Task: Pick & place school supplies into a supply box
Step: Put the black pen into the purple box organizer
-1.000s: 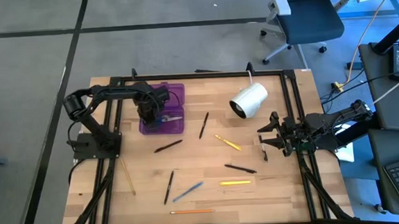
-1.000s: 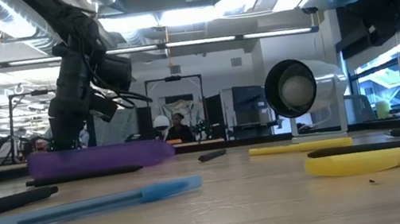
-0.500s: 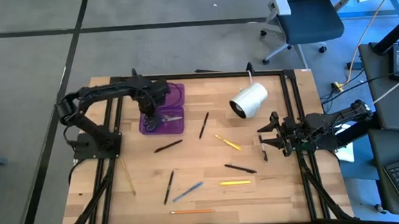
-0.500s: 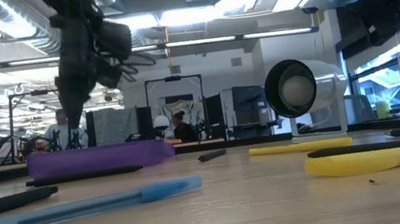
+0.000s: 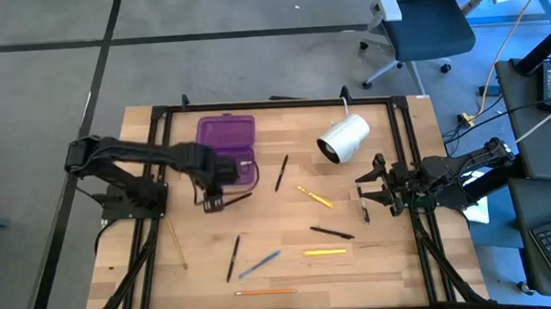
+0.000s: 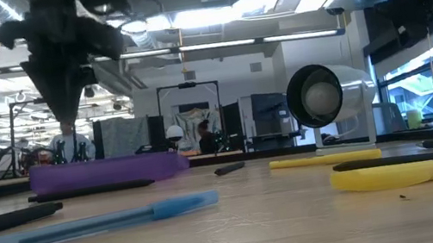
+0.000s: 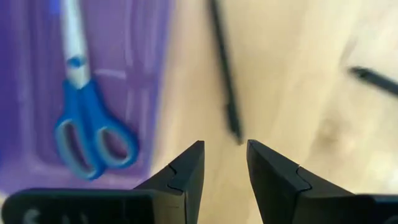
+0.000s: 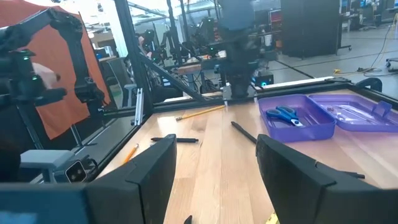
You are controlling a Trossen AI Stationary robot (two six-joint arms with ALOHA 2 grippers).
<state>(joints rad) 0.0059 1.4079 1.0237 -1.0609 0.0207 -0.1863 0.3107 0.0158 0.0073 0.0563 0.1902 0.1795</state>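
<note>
The purple supply box (image 5: 227, 138) lies open at the table's far left, with blue-handled scissors (image 7: 87, 127) lying flat inside its tray. My left gripper (image 7: 225, 163) is open and empty. It points down above the table just near of the box (image 5: 210, 199), over the end of a black pen (image 7: 225, 81) that lies on the wood. It hangs well above the box in the low view (image 6: 65, 111). My right gripper (image 5: 369, 193) waits open and empty at the table's right side (image 8: 211, 162).
A white lamp stands at the far right. Loose on the wood are black pens (image 5: 281, 171) (image 5: 331, 232) (image 5: 233, 258), a yellow pen (image 5: 314, 196), a yellow marker (image 5: 325, 252), a blue pen (image 5: 259, 264) and an orange pencil (image 5: 265, 291). A pencil (image 5: 175, 242) lies at the left rail.
My left gripper has risen out of the supply box and gone toward the table's near edge, to a spot above the black pen beside the box. The scissors have stayed in the box.
</note>
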